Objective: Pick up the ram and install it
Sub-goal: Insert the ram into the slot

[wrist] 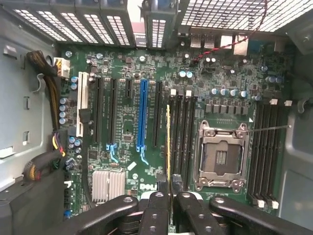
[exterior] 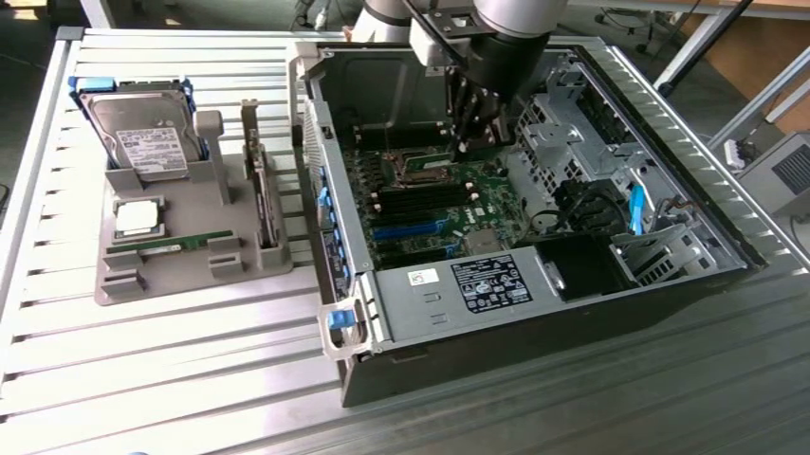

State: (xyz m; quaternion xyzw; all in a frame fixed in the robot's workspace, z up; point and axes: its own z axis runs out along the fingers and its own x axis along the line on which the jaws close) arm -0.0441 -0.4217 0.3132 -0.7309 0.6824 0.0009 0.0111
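**A:** so where's the ram at right now?

**B:** It's in the gripper. In the wrist view the jaws are pinching one end of the ram. You see the stick edge-on, a thin yellowish line running along the bank of black slots just beside the CPU socket. It lines up with the slot at the far edge of that bank from the socket, on the side towards the long blue slot. I honestly can't tell whether it's touching the slot or just above it.

**A:** and from outside?

**B:** In the exterior view the arm reaches down into the case, which has its side panel off. The gripper is low over the motherboard, right by the socket. The case lies on a slatted metal desk.

**A:** what's the stuff next to it?

**B:** On the exterior view's left there's a grey holder, well apart from the gripper. A hard drive stands at its back. A square silver CPU lies flat in front of the drive. A second green stick lies in a groove nearer the front. A dark card stands on edge along the side of the holder nearest the case.
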